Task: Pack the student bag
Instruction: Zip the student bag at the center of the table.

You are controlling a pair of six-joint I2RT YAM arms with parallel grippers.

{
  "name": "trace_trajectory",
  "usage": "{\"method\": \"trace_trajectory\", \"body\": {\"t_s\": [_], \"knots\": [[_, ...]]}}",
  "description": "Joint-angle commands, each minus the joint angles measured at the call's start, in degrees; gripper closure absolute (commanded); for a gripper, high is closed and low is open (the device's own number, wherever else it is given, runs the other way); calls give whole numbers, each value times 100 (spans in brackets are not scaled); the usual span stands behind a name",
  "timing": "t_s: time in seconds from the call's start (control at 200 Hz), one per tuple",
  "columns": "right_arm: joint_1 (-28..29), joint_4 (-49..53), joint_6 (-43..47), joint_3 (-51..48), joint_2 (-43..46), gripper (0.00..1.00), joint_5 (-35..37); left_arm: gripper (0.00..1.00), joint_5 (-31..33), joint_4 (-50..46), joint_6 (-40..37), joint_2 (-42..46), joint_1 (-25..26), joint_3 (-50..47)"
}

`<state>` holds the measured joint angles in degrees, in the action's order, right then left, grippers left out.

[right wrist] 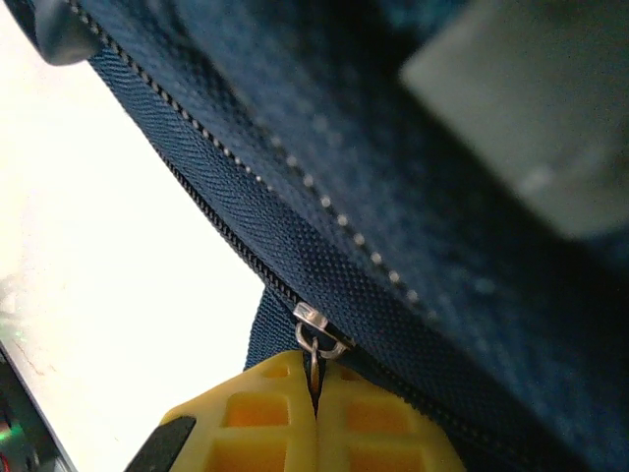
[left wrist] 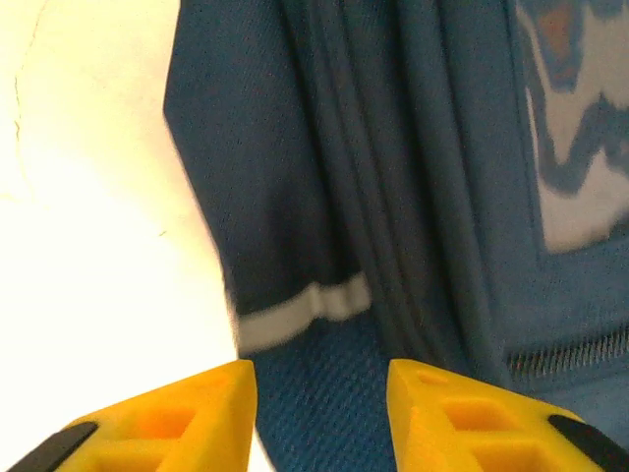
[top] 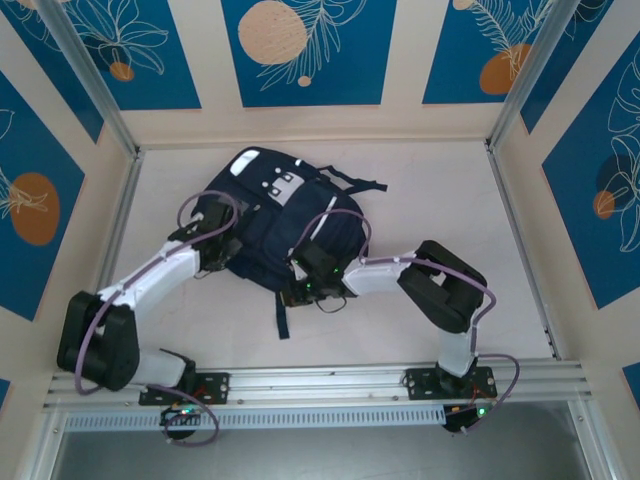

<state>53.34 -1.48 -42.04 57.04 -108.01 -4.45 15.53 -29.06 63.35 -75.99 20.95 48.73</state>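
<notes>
The navy student bag [top: 268, 215] lies flat in the middle of the table, its grey-white patch toward the back. My right gripper [right wrist: 315, 385] is at the bag's near edge, its yellow fingers [right wrist: 257, 413] shut on the metal zipper pull [right wrist: 315, 339] of a dark zip line. My left gripper [left wrist: 319, 382] stands open at the bag's left side, yellow fingertips [left wrist: 197, 403] straddling navy fabric just below a white stripe [left wrist: 303, 310]. In the top view the left gripper [top: 222, 252] and right gripper [top: 303, 290] both rest against the bag.
A loose dark strap [top: 282, 318] trails from the bag toward the near edge. Metal frame posts [top: 120, 215] and patterned walls ring the table. The aluminium rail [top: 330, 380] carrying both arm bases runs along the front.
</notes>
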Motion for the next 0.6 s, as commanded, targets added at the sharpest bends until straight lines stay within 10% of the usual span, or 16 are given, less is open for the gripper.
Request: {"method": "trace_trajectory", "body": {"t_s": [0.0, 0.595], "knots": [[-76, -114, -419, 88, -348, 100, -167, 52, -454, 419, 295, 678, -19, -628], [-259, -647, -863, -121, -480, 100, -576, 39, -1113, 2092, 1091, 868, 745, -1885]]}}
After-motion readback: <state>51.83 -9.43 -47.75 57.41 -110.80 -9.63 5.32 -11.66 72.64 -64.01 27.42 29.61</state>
